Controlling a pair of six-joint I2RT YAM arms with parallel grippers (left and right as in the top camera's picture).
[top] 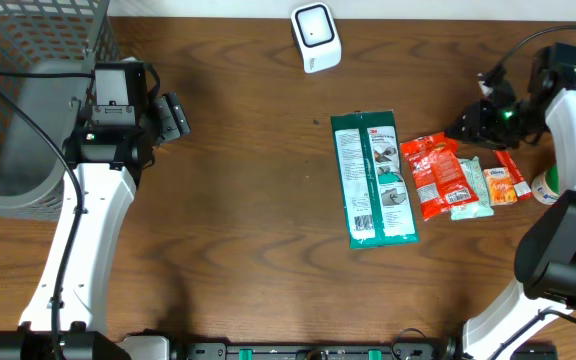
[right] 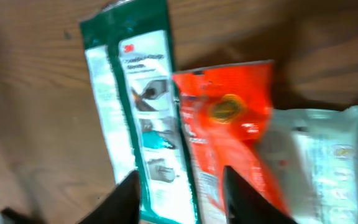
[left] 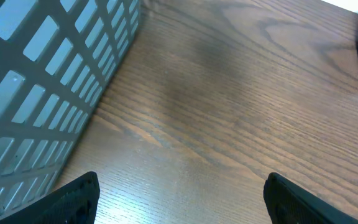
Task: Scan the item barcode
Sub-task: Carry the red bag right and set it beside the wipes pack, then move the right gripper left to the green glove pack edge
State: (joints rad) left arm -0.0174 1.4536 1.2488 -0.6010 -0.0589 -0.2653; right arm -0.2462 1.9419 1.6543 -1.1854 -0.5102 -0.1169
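Desk edges: a grey basket [top: 28, 100] is set at the far left corner; a scanner [top: 315, 37] stands at the far edge.
Open room: broad wood of the desk [top: 248, 220] is seen between the basket and the green package [top: 373, 178].
Task item: the green package is laid flat right of centre, with a red packet [top: 438, 175] just beside it.
Left end effector [left: 179, 199]: held wide, nothing gripped.
Right end effector [right: 179, 186]: fingers partly apart over the red packet, nothing gripped.
Views: the package print is shown close by the right wrist only, blurred.

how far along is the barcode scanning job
Done: nothing visibly; the green 3M packet and red snack packet lie on the wooden table. In hand: the right gripper hovers open over them, holding nothing. Left: lift one, show it to the white scanner.
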